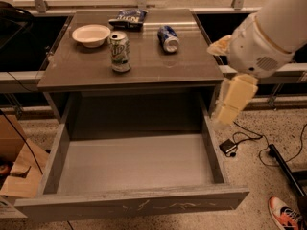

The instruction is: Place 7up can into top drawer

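The 7up can stands upright on the grey table top, left of centre, pale green and white with a silver top. The top drawer is pulled fully out below the table, and its flat grey bottom holds nothing. Its scuffed front panel faces me. My gripper hangs from the white arm at the right. It is beside the table's right edge, above the drawer's right wall, well to the right of the can and apart from it.
A white bowl sits at the table's back left. A dark snack bag lies at the back. A blue-and-silver can lies on its side right of centre. Cardboard is on the floor at left; cables and a shoe at right.
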